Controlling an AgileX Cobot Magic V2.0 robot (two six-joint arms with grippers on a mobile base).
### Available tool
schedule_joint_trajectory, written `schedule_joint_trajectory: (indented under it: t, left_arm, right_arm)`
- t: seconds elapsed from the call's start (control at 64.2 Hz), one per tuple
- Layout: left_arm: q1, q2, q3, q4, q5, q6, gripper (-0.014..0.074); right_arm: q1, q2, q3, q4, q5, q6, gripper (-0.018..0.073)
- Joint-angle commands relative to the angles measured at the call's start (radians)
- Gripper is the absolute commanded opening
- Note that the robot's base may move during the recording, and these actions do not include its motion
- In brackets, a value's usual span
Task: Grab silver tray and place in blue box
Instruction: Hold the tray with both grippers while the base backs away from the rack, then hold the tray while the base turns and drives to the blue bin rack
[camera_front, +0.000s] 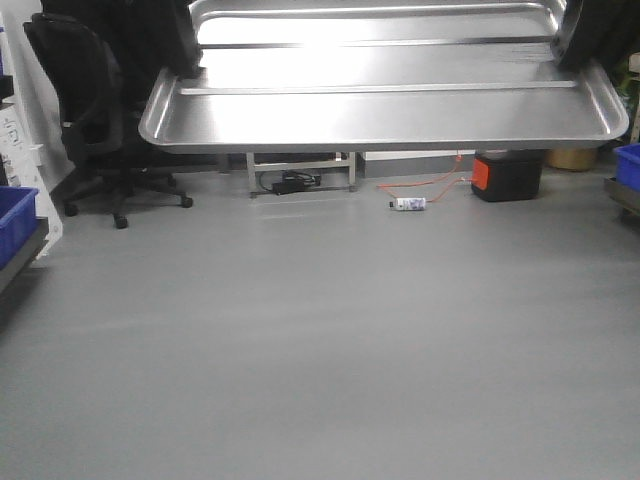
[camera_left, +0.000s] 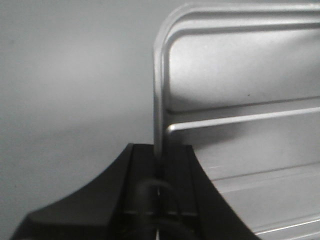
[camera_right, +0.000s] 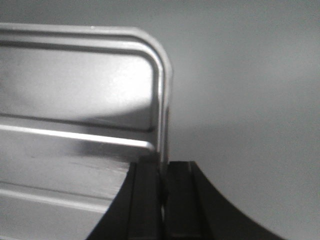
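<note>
Silver tray (camera_front: 385, 110) aloft at twelve o'clock, left gripper (camera_left: 161, 167) and right gripper (camera_right: 163, 167) each clenched on an end rim; uneven motion could wrench it free.

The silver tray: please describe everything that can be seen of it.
The silver tray is shiny, mirror-bright metal, rectangular, with rounded corners, a rolled rim and long raised ribs in its base. It is held up above the grey floor, long side across the front view. The left hand and right hand each clamp one short end's rim.
</note>
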Motion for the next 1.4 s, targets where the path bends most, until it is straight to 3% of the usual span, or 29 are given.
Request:
schedule_joint_trajectory:
  t: [0.0,1.385]
  left_arm:
    - [0.004,-0.04,-0.03,0.055,0.018,0.007,-0.0097]
    - [0.004,-0.04,-0.03,0.043,0.018,0.007,-0.0098]
  right_arm:
    - [-0.009,-0.035,-0.026,-0.082,-0.013,-0.008,0.0057]
    - [-0.009,-0.035,-0.026,-0.082,-0.014,-0.008,0.0057]
